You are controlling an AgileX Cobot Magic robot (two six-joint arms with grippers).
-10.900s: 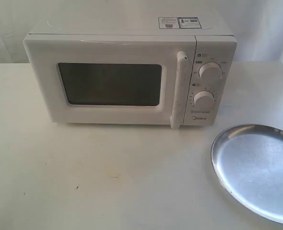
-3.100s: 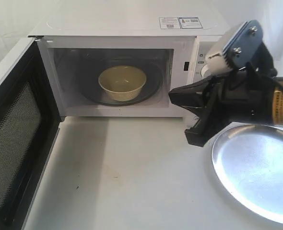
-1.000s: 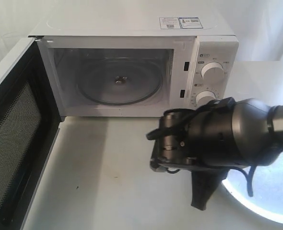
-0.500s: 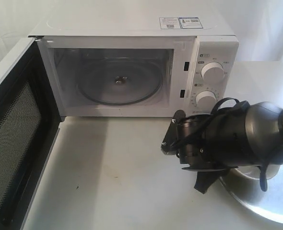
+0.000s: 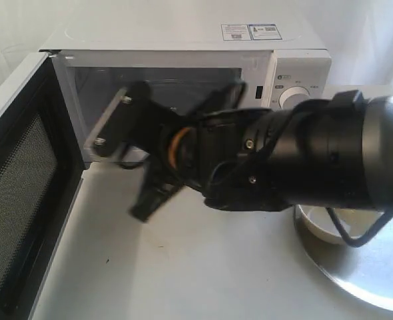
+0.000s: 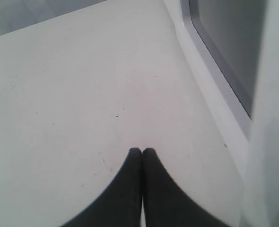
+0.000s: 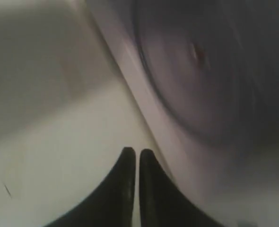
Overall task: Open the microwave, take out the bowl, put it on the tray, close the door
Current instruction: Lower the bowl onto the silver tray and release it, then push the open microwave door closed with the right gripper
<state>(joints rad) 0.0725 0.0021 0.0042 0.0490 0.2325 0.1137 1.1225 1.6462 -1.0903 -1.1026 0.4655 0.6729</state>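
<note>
The white microwave (image 5: pixel 183 33) stands at the back with its door (image 5: pixel 23 200) swung wide to the left. My right arm crosses in front of the cavity. Its gripper (image 5: pixel 145 203) is blurred, low before the opening, and shut on nothing (image 7: pixel 134 151). The cream bowl (image 5: pixel 314 225) sits on the silver tray's (image 5: pixel 373 283) left part, half hidden behind the arm. The right wrist view shows the bare glass turntable (image 7: pixel 187 80). My left gripper (image 6: pixel 142 150) is shut and empty over the table beside the door's outer face (image 6: pixel 224 56); the exterior view does not show it.
The white tabletop (image 5: pixel 183 280) stretches in front of the microwave. The open door fills the left edge of the scene. Two round knobs (image 5: pixel 293 98) sit on the microwave's right panel, the lower one hidden by the arm.
My right arm has swung left from the tray to the front of the microwave opening. The bowl now shows on the tray, apart from the gripper.
</note>
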